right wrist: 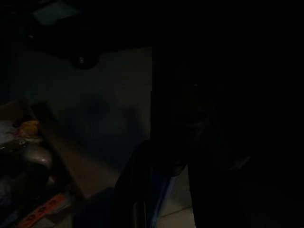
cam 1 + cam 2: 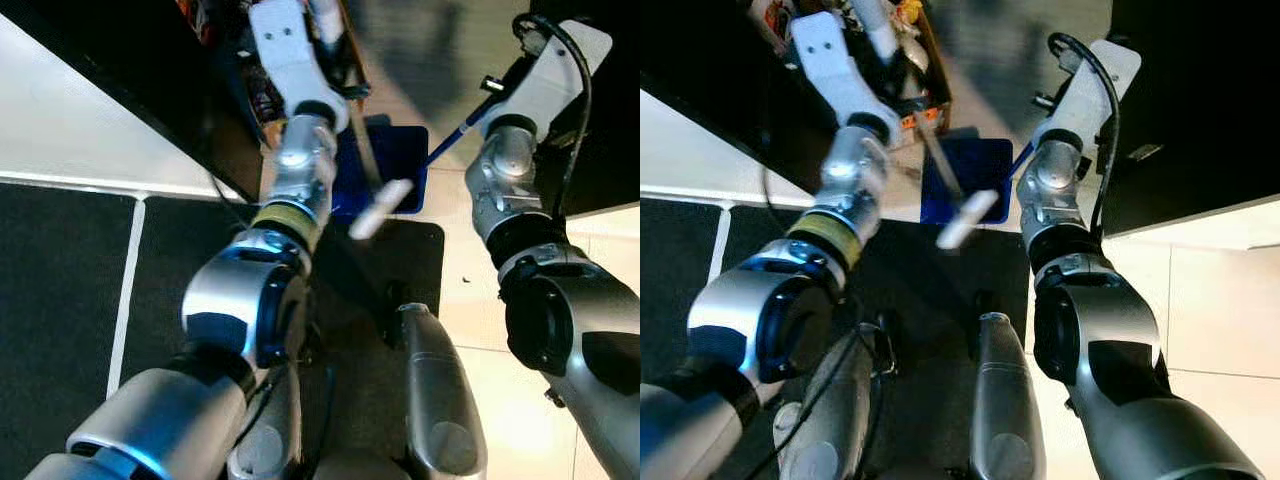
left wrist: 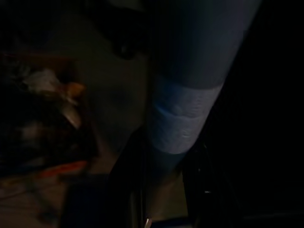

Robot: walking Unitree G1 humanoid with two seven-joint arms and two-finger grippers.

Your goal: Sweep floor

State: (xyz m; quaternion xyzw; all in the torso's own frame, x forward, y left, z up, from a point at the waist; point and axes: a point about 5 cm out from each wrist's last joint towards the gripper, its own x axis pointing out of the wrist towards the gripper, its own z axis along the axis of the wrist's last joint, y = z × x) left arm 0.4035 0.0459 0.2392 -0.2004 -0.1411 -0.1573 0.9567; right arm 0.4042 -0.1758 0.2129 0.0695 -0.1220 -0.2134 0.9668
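Nearest to us, at the foot of the head views, we see the robot's own silver legs [image 2: 435, 390] standing on a dark grey floor mat [image 2: 410, 255], with pale floor tiles [image 2: 480, 300] to the right of it and a white line [image 2: 125, 290] crossing the dark floor on the left.

Both silver arms reach forward from there. Beyond the mat's far edge lies a flat blue plastic dustpan [image 2: 975, 165] on the pale floor. A thin blue handle [image 2: 455, 135] slants from the dustpan's right side up toward the right arm, and a whitish blurred stick [image 2: 965, 220] hangs over the dustpan's near edge. We cannot tell what that stick belongs to.

Up at the left arm's end, the left pincer [image 3: 161, 199] is clenched around a thick pale-blue pole [image 3: 185, 114]; in the dim left wrist view its black fingers [image 3: 128, 185] sit on either side of the pole. The right pincer [image 1: 161, 190] appears in a very dark right wrist view, with a blue streak between the fingers, and it grips the dustpan's blue handle.

Farthest off, left of the dustpan, stands a brown cardboard box [image 2: 930, 95] of mixed clutter, against dark furniture [image 2: 120, 60].
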